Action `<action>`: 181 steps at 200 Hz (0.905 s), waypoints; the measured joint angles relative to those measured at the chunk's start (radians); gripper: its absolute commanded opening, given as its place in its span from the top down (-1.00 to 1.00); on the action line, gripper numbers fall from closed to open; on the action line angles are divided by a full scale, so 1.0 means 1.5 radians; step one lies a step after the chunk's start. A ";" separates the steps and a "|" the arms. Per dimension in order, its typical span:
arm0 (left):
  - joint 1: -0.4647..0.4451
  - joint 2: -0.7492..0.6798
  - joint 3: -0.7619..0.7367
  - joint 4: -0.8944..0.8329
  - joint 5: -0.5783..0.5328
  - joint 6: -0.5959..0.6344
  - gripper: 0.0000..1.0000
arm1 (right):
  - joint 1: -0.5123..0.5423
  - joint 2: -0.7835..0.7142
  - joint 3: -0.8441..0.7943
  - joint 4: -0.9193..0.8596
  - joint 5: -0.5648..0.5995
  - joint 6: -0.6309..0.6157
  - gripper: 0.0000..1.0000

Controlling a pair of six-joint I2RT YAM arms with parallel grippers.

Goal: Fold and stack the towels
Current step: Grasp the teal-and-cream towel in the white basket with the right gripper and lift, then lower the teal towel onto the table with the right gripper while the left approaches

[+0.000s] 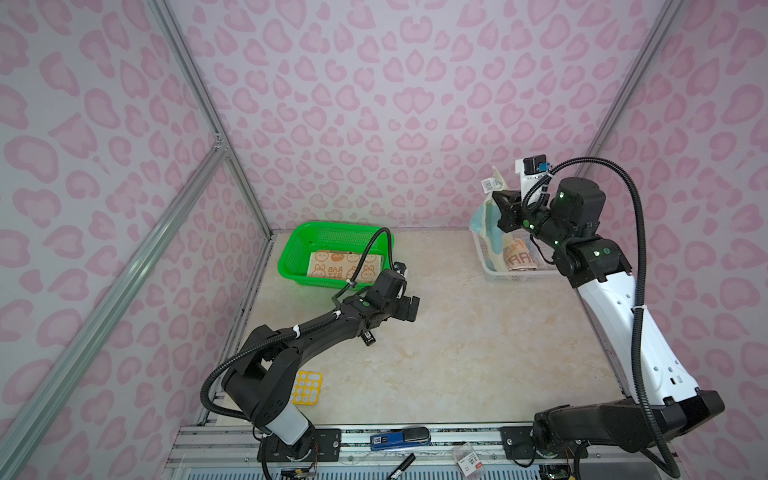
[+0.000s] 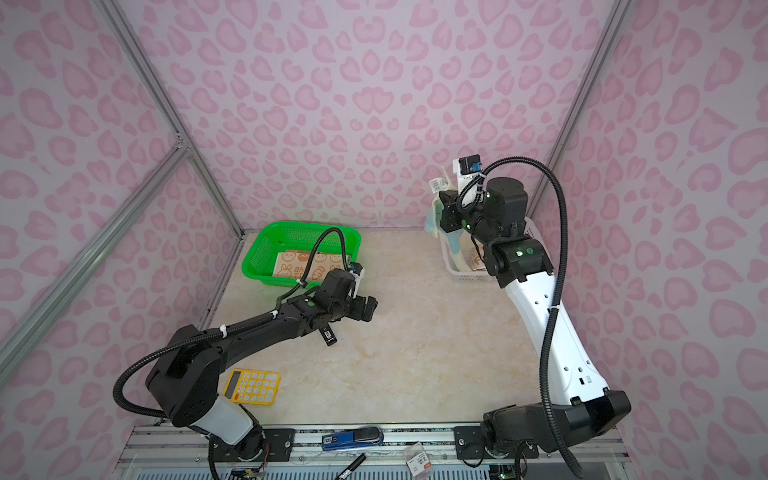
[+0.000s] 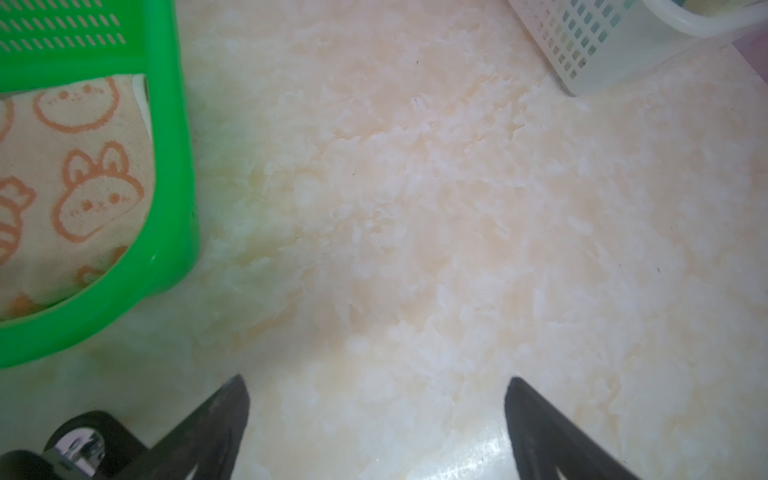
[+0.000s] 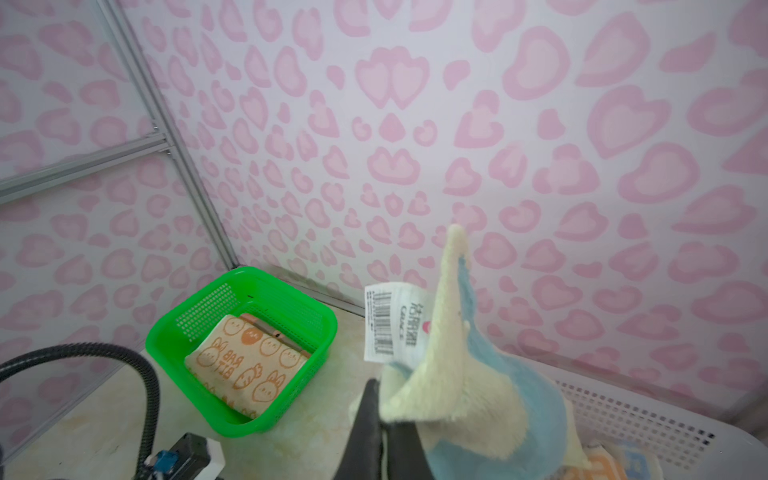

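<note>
Sitting in the far left corner of the marbled cream tabletop (image 1: 457, 340), the green mesh plastic basket (image 1: 293, 253) holds a folded beige towel printed with orange rabbit faces (image 1: 343, 264), which lies flat on its floor. Just in front of that basket I have my left gripper (image 3: 377, 380) hovering over bare tabletop, jaws spread wide with nothing between them. Near the front left corner, beside the left arm's base, lies a yellow plastic calculator (image 2: 252, 387).

Over the far right corner my right gripper (image 4: 382, 411) is raised above the white mesh plastic basket (image 1: 494, 275), clamped tight on a light blue towel with a cream edge (image 4: 498, 399). The towel hangs from the pinch. A cream corner points up past the fingers, and a white paper barcode tag (image 4: 390, 324) sticks out beside it. I cannot tell whether the towel's lower end touches the basket. Inside that basket I can make out a cream towel with big orange letters (image 1: 517, 257), partly covered by the arm.
</note>
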 measured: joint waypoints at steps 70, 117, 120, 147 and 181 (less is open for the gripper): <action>0.000 -0.082 -0.040 0.005 -0.052 0.019 -0.96 | 0.150 -0.010 -0.036 0.000 0.014 -0.045 1.00; 0.000 -0.156 -0.095 0.008 -0.052 0.050 -0.96 | 0.161 0.009 -0.236 0.050 0.059 -0.011 1.00; 0.000 -0.161 -0.099 0.010 -0.050 0.050 -0.96 | 0.161 0.011 -0.245 0.051 0.060 -0.007 1.00; -0.004 -0.176 -0.125 0.047 -0.032 0.049 -0.96 | 0.165 0.018 -0.306 0.085 0.061 0.022 1.00; -0.033 -0.137 -0.110 0.096 -0.024 0.049 -0.97 | 0.170 0.024 -0.337 0.118 0.061 0.052 1.00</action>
